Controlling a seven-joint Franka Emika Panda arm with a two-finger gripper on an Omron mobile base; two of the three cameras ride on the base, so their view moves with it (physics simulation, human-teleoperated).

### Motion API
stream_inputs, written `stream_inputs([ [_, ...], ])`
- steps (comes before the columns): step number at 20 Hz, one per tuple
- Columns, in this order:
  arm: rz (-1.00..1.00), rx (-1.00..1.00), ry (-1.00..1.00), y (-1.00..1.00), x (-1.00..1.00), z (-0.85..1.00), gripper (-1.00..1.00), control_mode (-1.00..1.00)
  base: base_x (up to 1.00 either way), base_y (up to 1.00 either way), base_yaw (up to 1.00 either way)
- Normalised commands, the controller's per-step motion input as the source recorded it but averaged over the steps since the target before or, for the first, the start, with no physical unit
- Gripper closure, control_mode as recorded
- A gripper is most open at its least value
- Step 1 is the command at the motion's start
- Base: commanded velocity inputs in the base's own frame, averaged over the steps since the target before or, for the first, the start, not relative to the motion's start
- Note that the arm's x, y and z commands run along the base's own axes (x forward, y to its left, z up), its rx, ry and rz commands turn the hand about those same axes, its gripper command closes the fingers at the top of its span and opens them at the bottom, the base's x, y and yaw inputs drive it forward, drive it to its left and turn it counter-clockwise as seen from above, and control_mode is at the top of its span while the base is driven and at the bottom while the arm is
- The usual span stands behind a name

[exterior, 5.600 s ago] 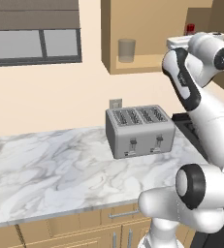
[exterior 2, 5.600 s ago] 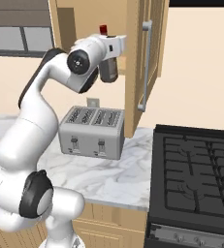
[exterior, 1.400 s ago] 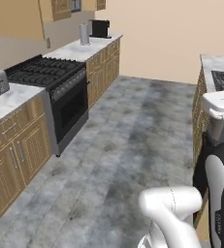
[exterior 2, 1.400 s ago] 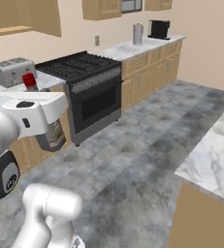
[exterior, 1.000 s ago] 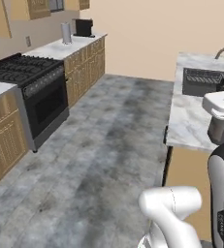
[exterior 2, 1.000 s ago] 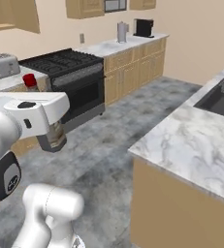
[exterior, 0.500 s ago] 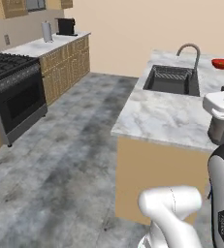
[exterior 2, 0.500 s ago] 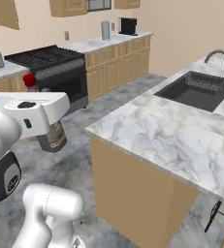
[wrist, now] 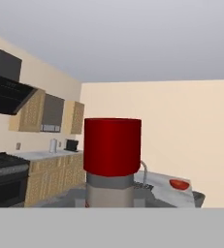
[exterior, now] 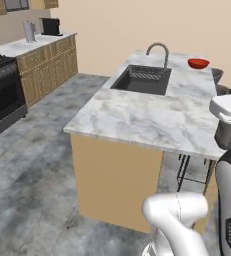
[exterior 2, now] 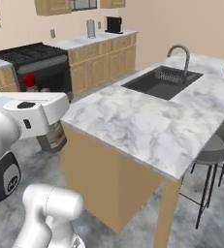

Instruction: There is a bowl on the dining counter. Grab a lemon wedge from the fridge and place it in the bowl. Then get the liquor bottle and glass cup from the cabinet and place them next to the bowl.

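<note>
fingers (exterior 2: pixel 53 138) grip liquor bottle (wrist: pixel 112 160); dining counter (exterior: pixel 152 117) ahead

Glossy white rounded arm links, dark joints, boxy white wrist.

Both base views face the dining counter (exterior: pixel 152 117) from either side; the hand view looks level, close behind the liquor bottle (wrist: pixel 112 160).

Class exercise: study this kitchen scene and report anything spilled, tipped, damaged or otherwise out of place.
Nothing stands out. The red bowl sits upright on the dining counter beyond the sink, and the counter shows no spill. The liquor bottle stands upright in the gripper.
</note>
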Motion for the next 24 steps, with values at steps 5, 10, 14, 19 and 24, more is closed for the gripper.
stream_inputs([
  [5, 0.00, 0.00, 0.00, 0.00, 0.00, 0.00, 1.00, 1.00, 0.02, -1.00, 0.01],
  [10, 0.00, 0.00, 0.00, 0.00, 0.00, 0.00, 1.00, 1.00, 0.17, -1.00, 0.06],
  [14, 0.00, 0.00, 0.00, 0.00, 0.00, 0.00, 1.00, 1.00, 0.35, -1.00, 0.18],
  [19, 0.00, 0.00, 0.00, 0.00, 0.00, 0.00, 1.00, 1.00, 0.49, -1.00, 0.25],
  [24, 0.00, 0.00, 0.00, 0.00, 0.00, 0.00, 1.00, 1.00, 0.51, -1.00, 0.27],
])
